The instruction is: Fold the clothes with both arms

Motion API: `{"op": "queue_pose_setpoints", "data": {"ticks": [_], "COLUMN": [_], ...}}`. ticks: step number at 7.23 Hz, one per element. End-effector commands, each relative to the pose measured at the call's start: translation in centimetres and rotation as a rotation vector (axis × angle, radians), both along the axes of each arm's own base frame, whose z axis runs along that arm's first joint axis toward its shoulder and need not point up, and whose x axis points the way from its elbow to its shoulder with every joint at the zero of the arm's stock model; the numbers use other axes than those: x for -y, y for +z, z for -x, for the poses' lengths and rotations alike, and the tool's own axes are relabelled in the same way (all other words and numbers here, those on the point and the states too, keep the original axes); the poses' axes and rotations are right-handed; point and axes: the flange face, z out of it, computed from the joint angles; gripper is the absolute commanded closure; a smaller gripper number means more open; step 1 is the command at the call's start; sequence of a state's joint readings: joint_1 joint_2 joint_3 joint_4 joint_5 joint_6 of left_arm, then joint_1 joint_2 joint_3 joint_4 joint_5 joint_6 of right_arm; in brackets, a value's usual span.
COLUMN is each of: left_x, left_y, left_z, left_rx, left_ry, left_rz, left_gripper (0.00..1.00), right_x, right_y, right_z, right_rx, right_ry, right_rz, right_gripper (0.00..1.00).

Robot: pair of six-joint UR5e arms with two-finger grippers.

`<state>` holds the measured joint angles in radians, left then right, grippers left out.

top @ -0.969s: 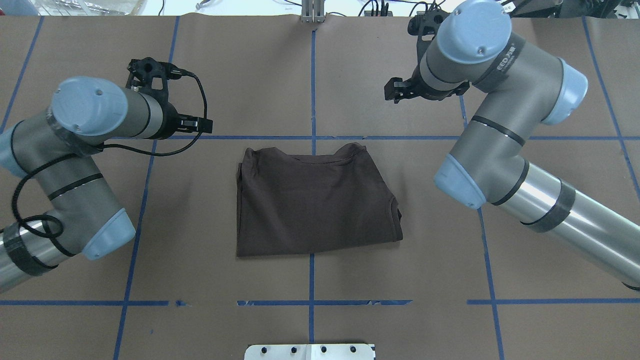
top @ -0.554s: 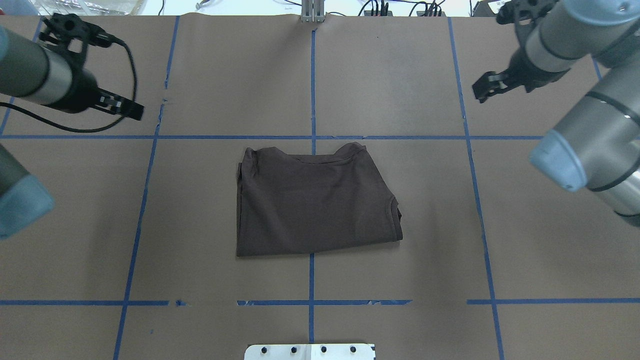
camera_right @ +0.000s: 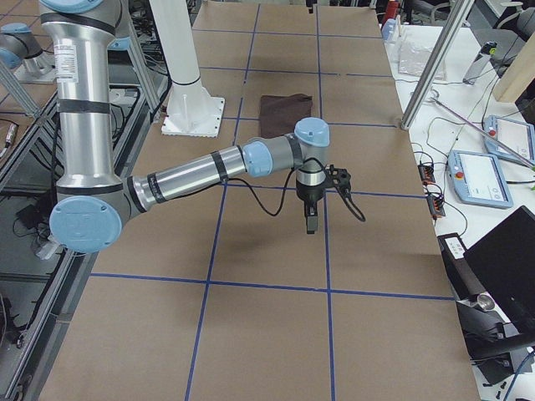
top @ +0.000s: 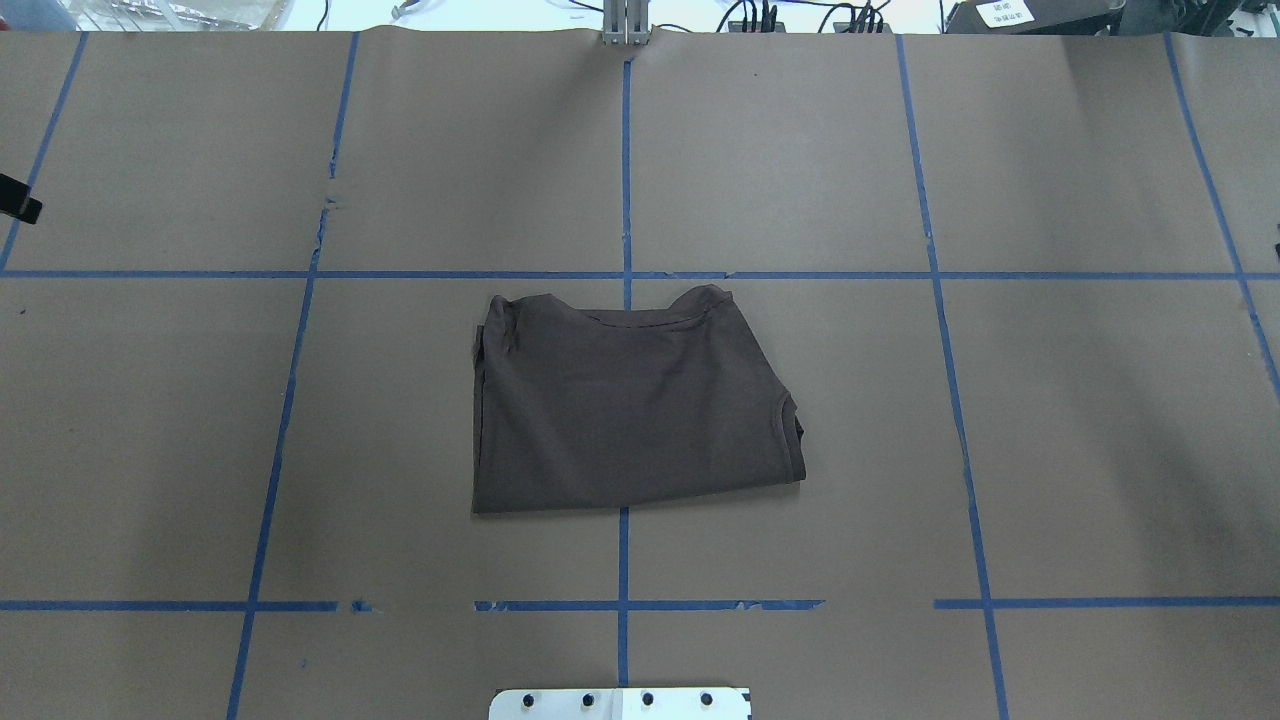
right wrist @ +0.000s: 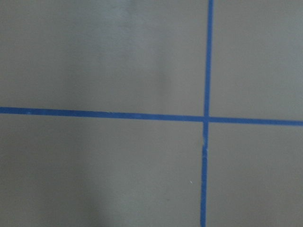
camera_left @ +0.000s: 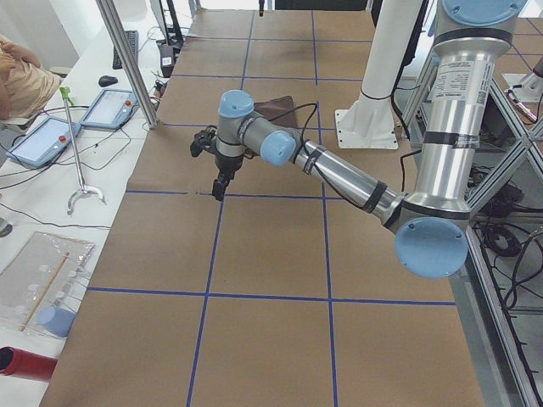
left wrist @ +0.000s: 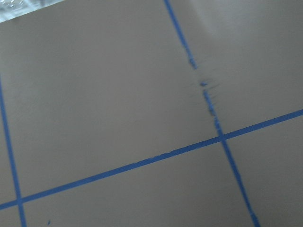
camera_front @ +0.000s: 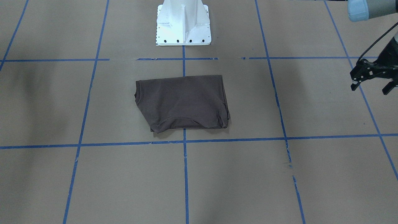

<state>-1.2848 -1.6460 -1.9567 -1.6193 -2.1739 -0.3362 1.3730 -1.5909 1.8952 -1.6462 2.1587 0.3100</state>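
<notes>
The dark brown T-shirt lies folded into a compact rectangle at the table's middle, its collar edge toward the far side; it also shows in the front view. No gripper touches it. My left gripper hangs far out at the table's left side, fingers spread open and empty, with only a fingertip showing overhead. The left arm reaches high over the paper. My right arm stretches out to the right side, its gripper pointing down; I cannot tell whether it is open or shut. Both wrist views hold only brown paper and tape.
Brown paper with a blue tape grid covers the table. The white base pedestal stands at the robot's edge. Benches with tablets and a metal post flank the table ends; a person sits beyond the left end.
Both arms have swung outward, away from the T-shirt, and almost left the overhead view. The T-shirt has not moved.
</notes>
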Motion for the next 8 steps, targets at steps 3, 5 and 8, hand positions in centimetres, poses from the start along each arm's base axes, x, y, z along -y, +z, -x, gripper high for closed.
{"op": "queue_pose_setpoints", "data": {"ticks": [3, 5, 8], "left_x": [-4.3, -8.0, -9.6], "left_y": [11.5, 14.5, 16.9], "left_z": [8.6, 9.2, 10.2], "left_rx": [-0.026, -0.075, -0.056], "left_ry": [0.073, 0.071, 0.142], "left_rz": [0.089, 0.156, 0.131], "left_gripper": [0.00, 0.00, 0.00], "right_x": [-5.6, -8.4, -9.9], "right_y": [7.7, 9.3, 10.6], "right_z": [-6.8, -7.0, -7.0], "right_rx": [0.071, 0.073, 0.073], "right_ry": [0.016, -0.001, -0.084], "right_rz": [0.099, 0.115, 0.085], "right_gripper": [0.00, 0.00, 0.00]}}
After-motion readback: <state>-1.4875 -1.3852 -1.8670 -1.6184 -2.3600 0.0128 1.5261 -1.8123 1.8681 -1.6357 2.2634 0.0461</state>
